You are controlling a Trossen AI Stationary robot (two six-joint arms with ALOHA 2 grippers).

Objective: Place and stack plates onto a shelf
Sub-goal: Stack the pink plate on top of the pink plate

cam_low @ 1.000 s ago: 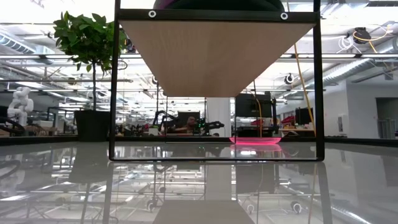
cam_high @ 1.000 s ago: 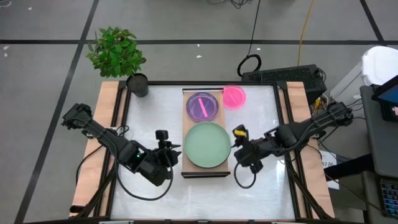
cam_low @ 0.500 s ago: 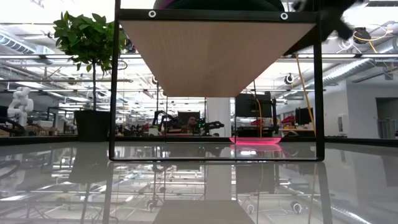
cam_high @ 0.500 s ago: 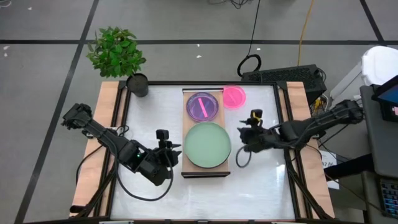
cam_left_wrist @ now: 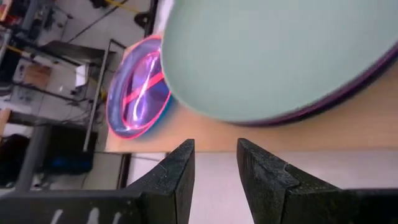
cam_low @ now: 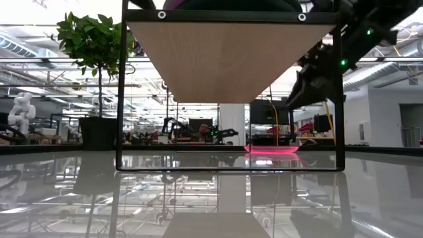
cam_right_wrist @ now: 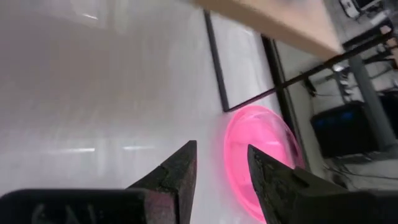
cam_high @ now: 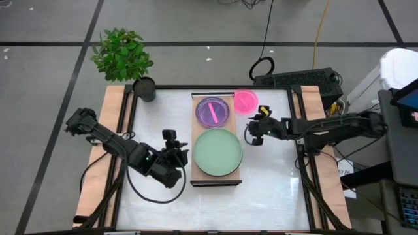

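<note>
Right tool (cam_high: 255, 125) near pink plate (cam_high: 246, 101), shelf (cam_high: 216, 180) beside.

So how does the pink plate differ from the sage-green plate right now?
The pink plate lies on the white table beside the shelf; the sage-green plate rests on the shelf. The pink one is clearly smaller and bright, the green one larger and pale. The pink plate lies alone; the green one tops a stack with a purple rim showing beneath. Both are round and lie flat.
</note>
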